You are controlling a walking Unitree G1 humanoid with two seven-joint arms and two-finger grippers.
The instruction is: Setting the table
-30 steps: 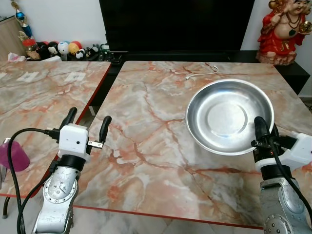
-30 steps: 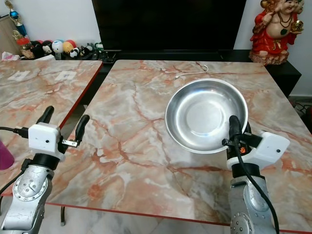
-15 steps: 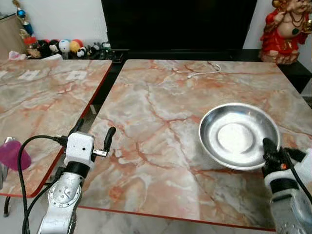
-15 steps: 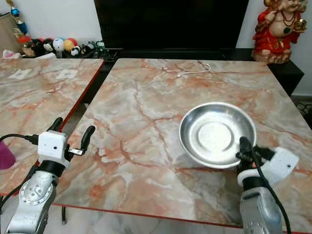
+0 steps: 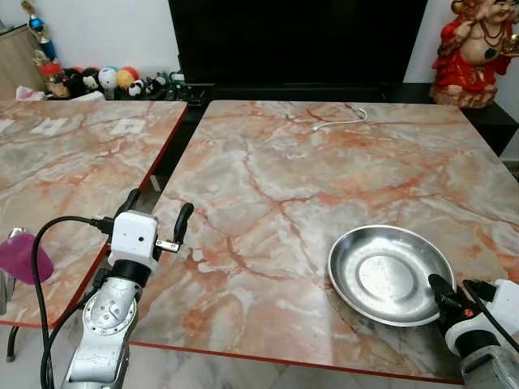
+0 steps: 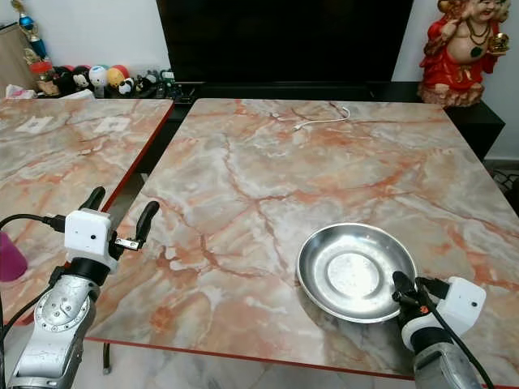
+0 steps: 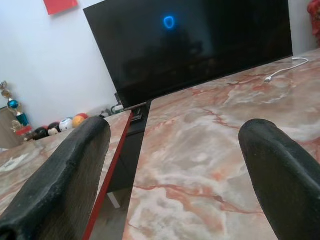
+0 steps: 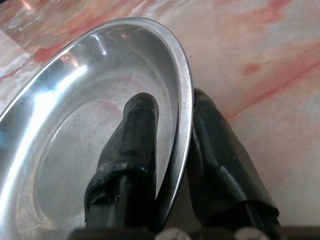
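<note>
A round steel plate (image 5: 388,274) sits low at the near right part of the marble table (image 5: 268,162), close to its front edge. My right gripper (image 5: 442,290) is shut on the plate's right rim. In the right wrist view one black finger (image 8: 132,145) lies inside the plate (image 8: 75,110) and the other finger (image 8: 220,155) is outside, with the rim between them. My left gripper (image 5: 158,212) stands open and holds nothing, over the table's left edge; its two fingers are wide apart in the left wrist view (image 7: 175,165).
A second marble table (image 5: 73,154) stands to the left across a narrow gap. A pink object (image 5: 20,258) sits at its near edge. A white cable (image 5: 340,121) lies at the far side of the main table. Behind are a black TV (image 5: 292,40), small toys (image 5: 105,81) and a red statue (image 5: 474,44).
The right gripper has brought the plate down and nearer, from the table's middle right to beside the front edge. The left arm has hardly moved.
</note>
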